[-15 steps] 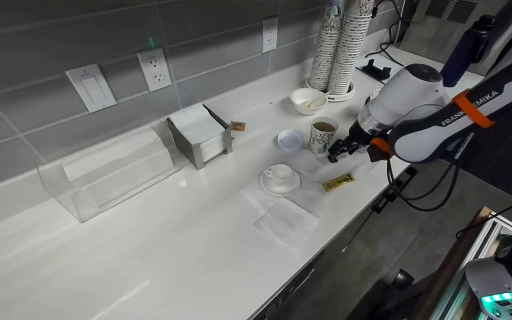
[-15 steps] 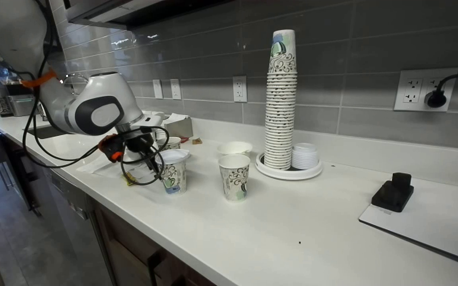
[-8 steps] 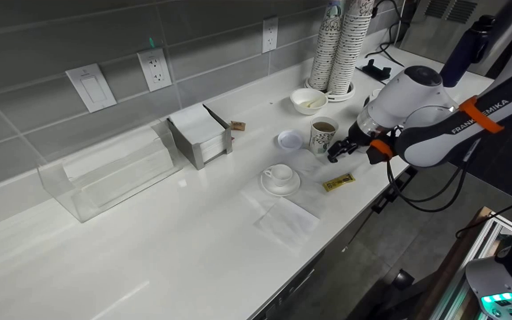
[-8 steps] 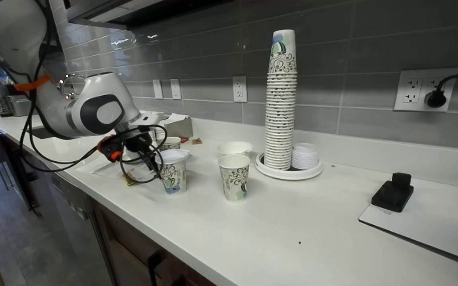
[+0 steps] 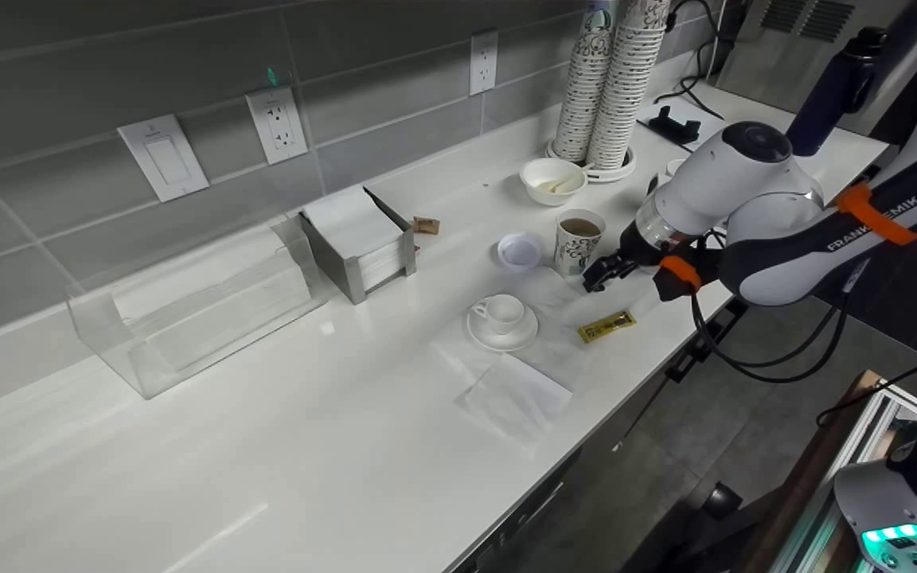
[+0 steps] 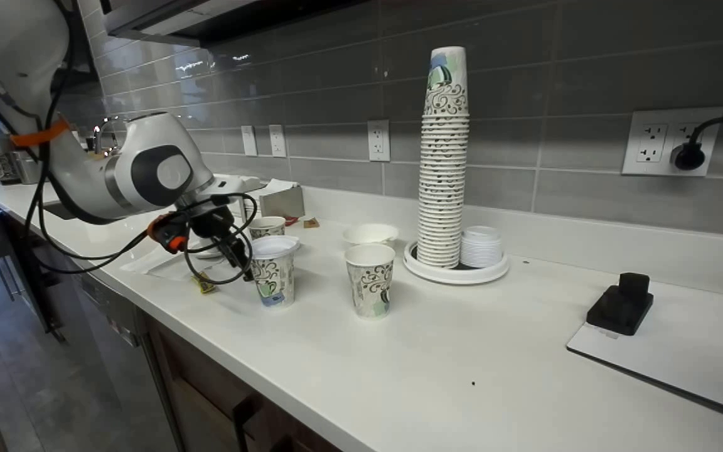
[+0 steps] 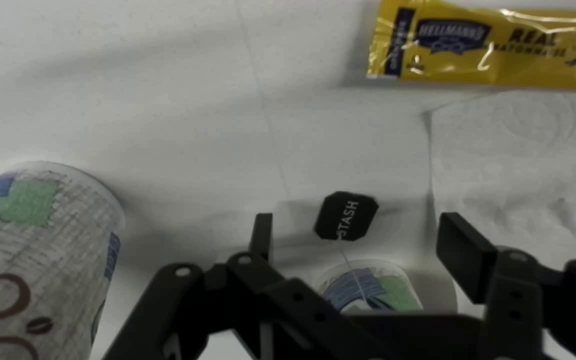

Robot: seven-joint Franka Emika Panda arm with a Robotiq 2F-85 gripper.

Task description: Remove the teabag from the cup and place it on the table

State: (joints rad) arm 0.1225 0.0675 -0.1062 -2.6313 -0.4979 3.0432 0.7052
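Note:
The cup is a patterned paper cup with brown tea inside [image 5: 575, 256]. It also shows partly behind the lidded cup in an exterior view [image 6: 267, 227] and at the bottom of the wrist view [image 7: 375, 287]. The teabag itself is hidden; its string hangs down the cup's outside to a black STASH tag [image 7: 346, 216]. My gripper [image 7: 357, 240] is open and empty, with its fingers on either side of the tag and string in the wrist view. In an exterior view the gripper [image 5: 597, 280] is low beside the cup. The table is the glossy white countertop [image 5: 307, 446].
A lidded paper cup [image 6: 273, 276] stands close to the gripper, with an open paper cup [image 6: 371, 282] nearby. A yellow mayonnaise packet [image 5: 606, 326], white cup on a saucer [image 5: 501, 314], flat lid [image 5: 520, 251], bowl [image 5: 552, 181] and napkins [image 5: 516, 396] lie around.
My gripper has shifted slightly, moving a little left in both exterior views. The arm's elbow and cables have swung a bit outward. The objects have not moved.

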